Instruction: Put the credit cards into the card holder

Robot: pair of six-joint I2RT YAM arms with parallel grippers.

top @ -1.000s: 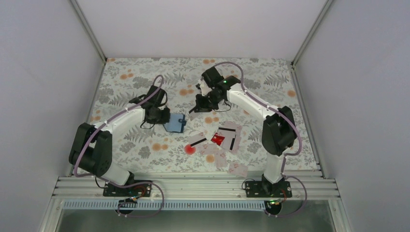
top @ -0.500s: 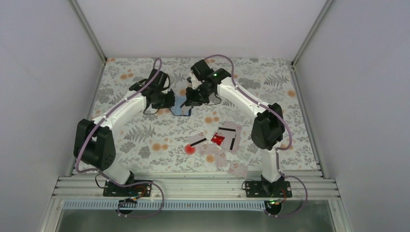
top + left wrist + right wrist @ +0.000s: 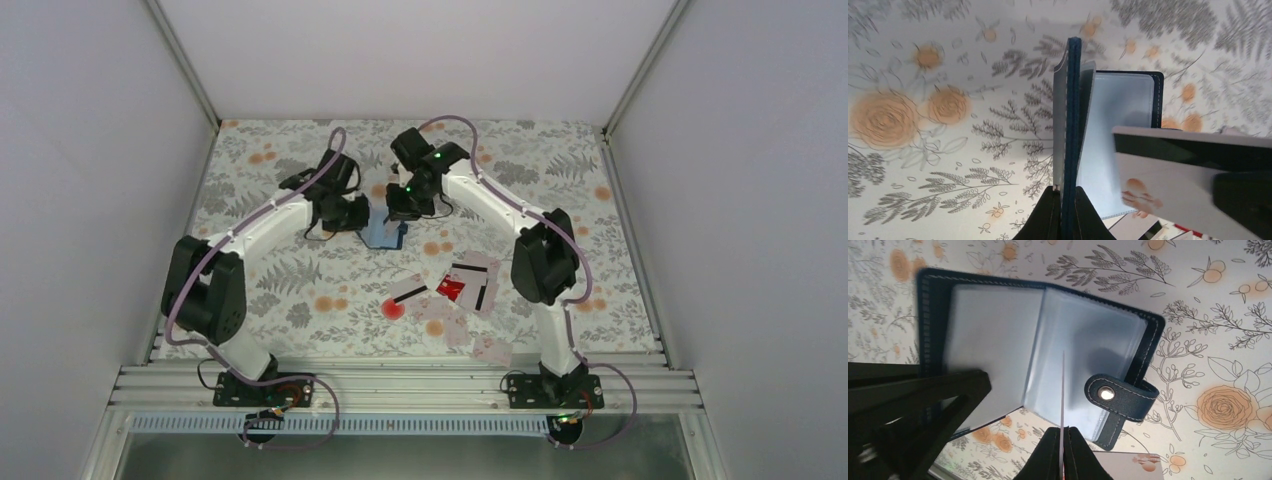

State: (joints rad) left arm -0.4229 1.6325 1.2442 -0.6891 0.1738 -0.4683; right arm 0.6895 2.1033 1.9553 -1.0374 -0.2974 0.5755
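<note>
The card holder [image 3: 384, 234] is a dark navy booklet, open, with pale clear pockets [image 3: 1083, 350] and a snap tab [image 3: 1120, 396]. It is held up over the back middle of the floral table. My left gripper [image 3: 1067, 189] is shut on the edge of its navy cover [image 3: 1074, 95]. My right gripper [image 3: 1063, 430] is shut on one whitish credit card [image 3: 1063, 385], seen edge-on just in front of the clear pockets. In the left wrist view that card [image 3: 1173, 175] shows a black stripe and sits right of the open pocket [image 3: 1120, 120].
Several loose cards, one of them red [image 3: 450, 289], lie spread on the table [image 3: 280, 290] nearer the front, right of centre, with more [image 3: 490, 349] near the front edge. Grey walls close in the left, right and back.
The left arm carried the card holder a little way toward the back centre. The right arm shifted slightly with its card and now meets the open holder.
</note>
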